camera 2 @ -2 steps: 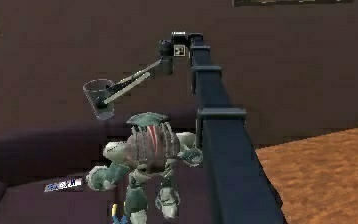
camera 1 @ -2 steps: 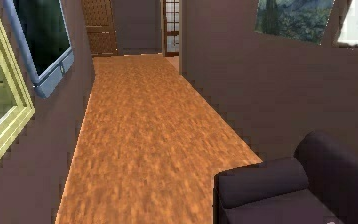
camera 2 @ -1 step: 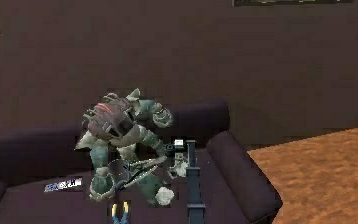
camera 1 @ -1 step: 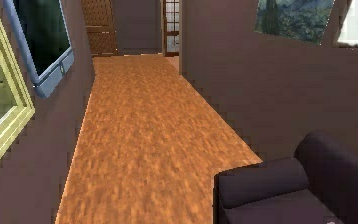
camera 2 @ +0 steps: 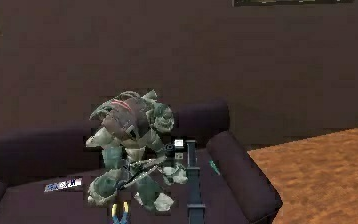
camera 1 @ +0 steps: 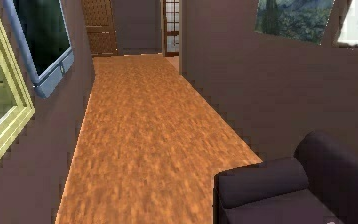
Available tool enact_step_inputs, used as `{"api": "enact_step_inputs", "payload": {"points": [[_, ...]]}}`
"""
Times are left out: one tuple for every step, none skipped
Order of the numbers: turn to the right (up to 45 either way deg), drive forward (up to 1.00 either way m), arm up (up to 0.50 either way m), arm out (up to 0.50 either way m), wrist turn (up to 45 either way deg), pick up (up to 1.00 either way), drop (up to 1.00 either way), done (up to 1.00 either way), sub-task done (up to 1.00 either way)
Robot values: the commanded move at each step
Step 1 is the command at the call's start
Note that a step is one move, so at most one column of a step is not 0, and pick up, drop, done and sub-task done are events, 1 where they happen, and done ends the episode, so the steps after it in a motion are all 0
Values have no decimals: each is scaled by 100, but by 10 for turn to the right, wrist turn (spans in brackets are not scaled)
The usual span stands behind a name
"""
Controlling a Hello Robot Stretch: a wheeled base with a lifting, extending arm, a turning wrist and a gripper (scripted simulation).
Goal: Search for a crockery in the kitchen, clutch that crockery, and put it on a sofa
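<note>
Starting at the far end of the arm (camera 2: 193,190), we find our hand (camera 2: 137,172) just left of the two white squares (camera 2: 179,147), out over the dark sofa (camera 2: 242,160). We cannot tell how its fingers are set. Because cushions lie right behind it, we cannot tell whether it holds anything either. A mottled grey-green lump (camera 2: 127,125) bulks at the hand. We take it for the crockery, though its shape does not say what kind of dish it is. Whether it rests on the seat or hangs just above it is unclear. We judge the arm is stretched here because the sofa is where the task ends, so this looks like the putting-down step.

Counting outward, we have one arm, one hand, two white squares, one lump and one sofa. One small flat pale thing (camera 2: 63,186) lies on the seat cushion toward the arm side view's left, apart from the lump. Wood floor (camera 2: 322,165) begins past the sofa's end at that view's right.

In the forward view one dark upholstered seat (camera 1: 287,185) sits in the lower right corner, probably this same sofa. A corridor (camera 1: 147,130) runs ahead, with two framed panes (camera 1: 42,45) on its left wall. One wooden door (camera 1: 100,28) and one lit doorway (camera 1: 172,25) stand at the far end.
</note>
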Motion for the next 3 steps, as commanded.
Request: {"api": "enact_step_inputs", "payload": {"points": [[0,0,0,0,0,0,100,0,0],[0,0,10,0,0,0,0,0,0],[0,0,0,-8,0,0,0,0,0]]}}
